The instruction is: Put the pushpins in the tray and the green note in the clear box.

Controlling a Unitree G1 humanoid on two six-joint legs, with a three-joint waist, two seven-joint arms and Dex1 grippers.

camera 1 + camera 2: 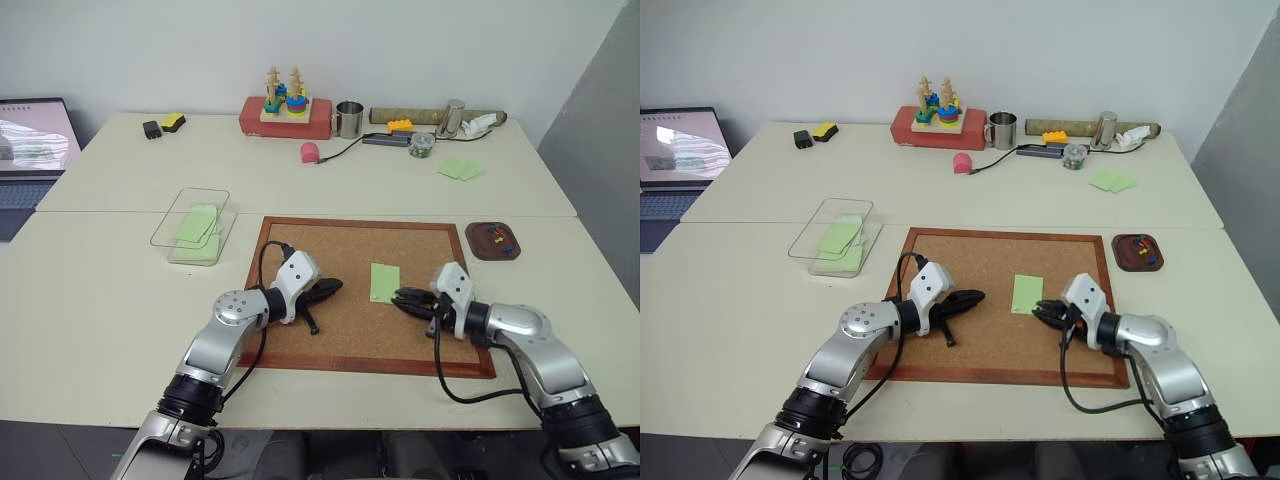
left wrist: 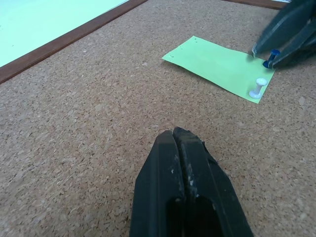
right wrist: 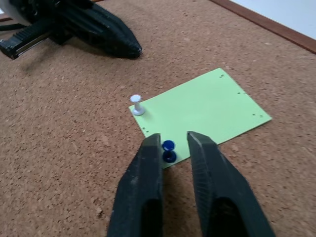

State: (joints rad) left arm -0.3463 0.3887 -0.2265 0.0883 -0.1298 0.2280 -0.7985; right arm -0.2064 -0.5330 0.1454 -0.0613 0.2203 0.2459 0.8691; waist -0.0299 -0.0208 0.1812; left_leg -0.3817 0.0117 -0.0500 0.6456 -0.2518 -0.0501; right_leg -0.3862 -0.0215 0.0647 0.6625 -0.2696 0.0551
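The green note (image 1: 385, 282) lies on the cork board (image 1: 330, 240), pinned by a white pushpin (image 3: 137, 106) and a blue pushpin (image 3: 168, 150) along its near edge. My right gripper (image 3: 173, 143) is at that edge, its fingers closed in on the blue pushpin's head, which still stands in the note. My left gripper (image 1: 335, 287) rests shut on the cork to the left of the note, holding nothing. The tray (image 1: 475, 245) sits off the board's right corner with a few pushpins (image 1: 498, 236) in it. The clear box (image 1: 190, 192) stands left of the board with green notes inside.
Loose green notes (image 1: 460, 169) lie on the far table at the right. Along the back stand a red box with a stacking toy (image 1: 285, 115), a metal mug (image 1: 348, 119) and a pink object (image 1: 310, 152). A laptop (image 1: 30, 150) is at the far left.
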